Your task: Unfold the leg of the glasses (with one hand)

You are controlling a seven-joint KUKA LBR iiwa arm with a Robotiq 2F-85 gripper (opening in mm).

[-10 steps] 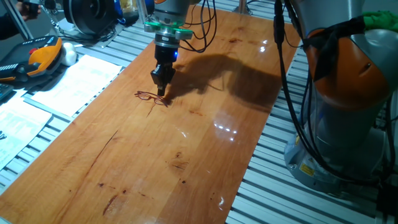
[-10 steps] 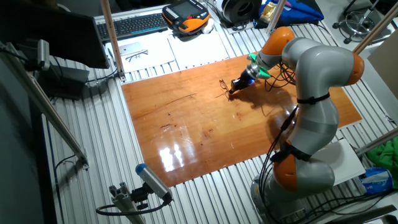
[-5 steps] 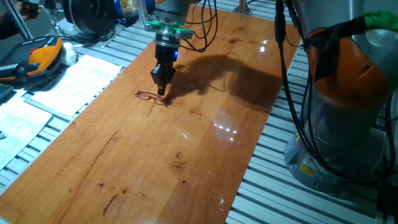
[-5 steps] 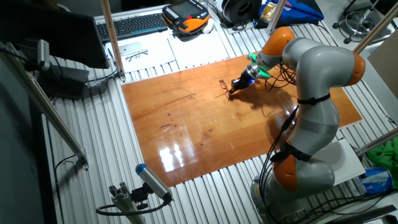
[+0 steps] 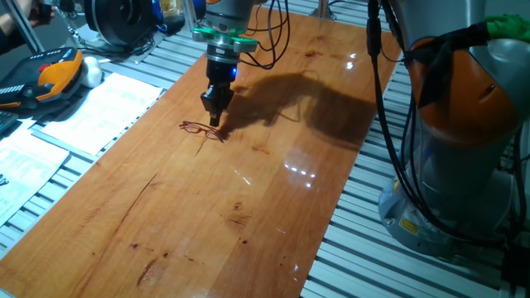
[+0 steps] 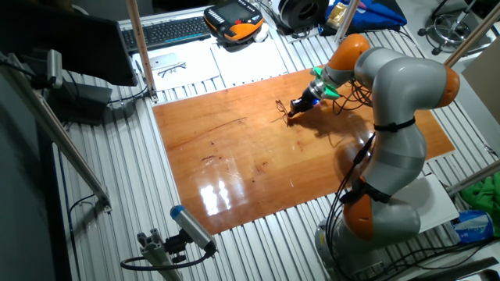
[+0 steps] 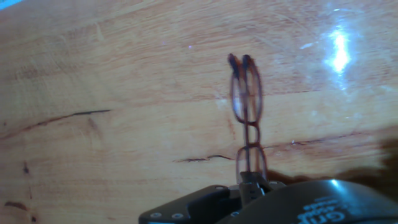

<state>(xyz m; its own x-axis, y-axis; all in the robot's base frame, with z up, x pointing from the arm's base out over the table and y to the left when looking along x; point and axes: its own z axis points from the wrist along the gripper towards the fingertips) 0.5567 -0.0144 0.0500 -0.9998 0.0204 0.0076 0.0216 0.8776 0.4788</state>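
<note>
Glasses (image 5: 201, 129), one pair, lie flat on the wooden table (image 5: 248, 190), and the single hand (image 5: 214, 118) sits right at their near end, fingers drawn narrow; whether they actually pinch the frame, can't tell.

Around the glasses (image 5: 201, 128) the wooden table (image 5: 248, 207) lies bare on every side, so approach is open from the near, left and right. The hand (image 5: 214, 117) stands over their right end, seemingly touching. Papers (image 5: 103, 108) and clutter sit well apart, off the board.
</note>
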